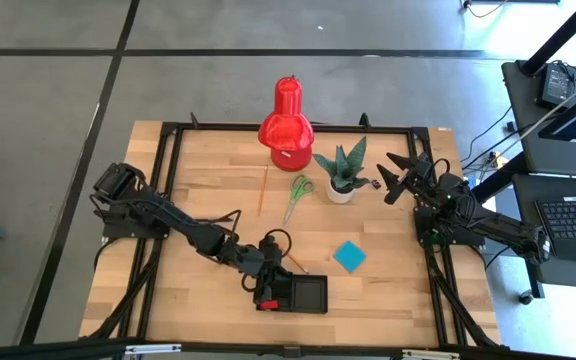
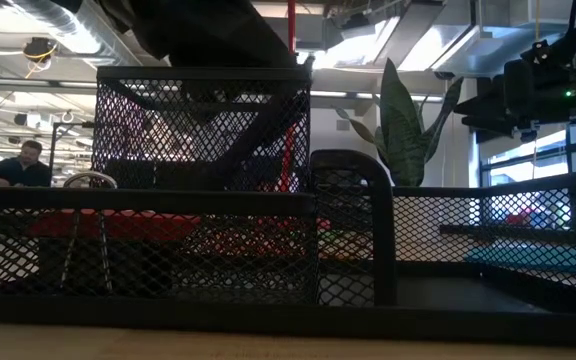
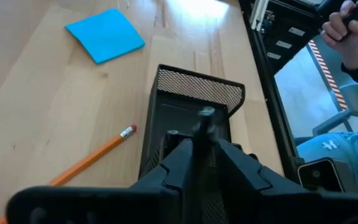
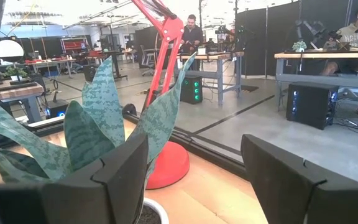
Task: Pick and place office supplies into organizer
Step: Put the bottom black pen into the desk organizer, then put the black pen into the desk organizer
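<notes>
The organizer [image 1: 303, 293], a low black mesh tray, stands near the table's front edge; it is also in the left wrist view [image 3: 197, 93]. My left gripper [image 1: 268, 284] hovers over the organizer's left end, shut on a black pen [image 3: 202, 127]. An orange pencil [image 3: 95, 155] lies on the wood just beyond the organizer, and a second pencil [image 1: 262, 190] lies farther back. The blue note pad [image 1: 348, 256] and the green-handled scissors [image 1: 298, 196] lie flat on the table. My right gripper [image 1: 393, 175] stands open beside the plant, holding nothing. My left gripper has the black pen's shaft [image 3: 199, 144] between its two fingers [image 3: 176, 163]. The fingers slant down over the organizer from the table's left and lie along the pen. The pen's free end [image 3: 207, 113] sticks out past the fingertips above the tray and looks blurred.
A big red lamp [image 1: 286, 125] and a potted plant [image 1: 343, 170] stand at the back middle. Black frame rails [image 1: 168, 180] run along the table's edges. A person's hand [image 3: 344, 28] shows beyond the table's front edge. Bare wood lies between note pad and organizer.
</notes>
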Action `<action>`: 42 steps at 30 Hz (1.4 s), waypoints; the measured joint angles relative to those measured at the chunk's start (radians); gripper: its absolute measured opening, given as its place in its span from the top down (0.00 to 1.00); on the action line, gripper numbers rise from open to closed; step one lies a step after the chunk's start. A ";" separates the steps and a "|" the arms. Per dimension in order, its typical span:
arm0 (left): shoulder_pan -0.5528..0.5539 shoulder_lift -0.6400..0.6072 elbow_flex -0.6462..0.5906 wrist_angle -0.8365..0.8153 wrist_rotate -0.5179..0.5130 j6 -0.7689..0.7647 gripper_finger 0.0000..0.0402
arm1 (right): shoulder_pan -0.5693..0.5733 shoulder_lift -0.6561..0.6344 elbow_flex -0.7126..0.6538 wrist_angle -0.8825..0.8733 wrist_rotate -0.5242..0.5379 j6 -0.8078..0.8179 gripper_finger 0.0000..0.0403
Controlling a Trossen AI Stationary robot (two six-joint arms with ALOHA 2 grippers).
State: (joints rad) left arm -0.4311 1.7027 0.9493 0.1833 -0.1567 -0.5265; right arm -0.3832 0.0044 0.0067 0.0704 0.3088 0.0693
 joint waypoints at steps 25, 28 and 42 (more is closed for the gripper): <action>0.033 -0.401 0.000 -0.759 -0.172 -0.042 0.72 | 0.000 0.000 0.000 0.000 0.000 -0.028 0.35; 0.083 -0.414 0.000 -0.927 -0.173 -0.108 0.70 | 0.000 0.000 0.000 0.000 0.000 -0.029 0.35; 0.291 -0.310 -0.001 -1.129 -0.132 0.198 0.60 | 0.000 0.003 0.000 0.000 -0.007 -0.019 0.35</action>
State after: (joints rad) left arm -0.1403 1.3926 0.9485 -0.9460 -0.2888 -0.3289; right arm -0.3829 0.0072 0.0063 0.0700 0.3021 0.0499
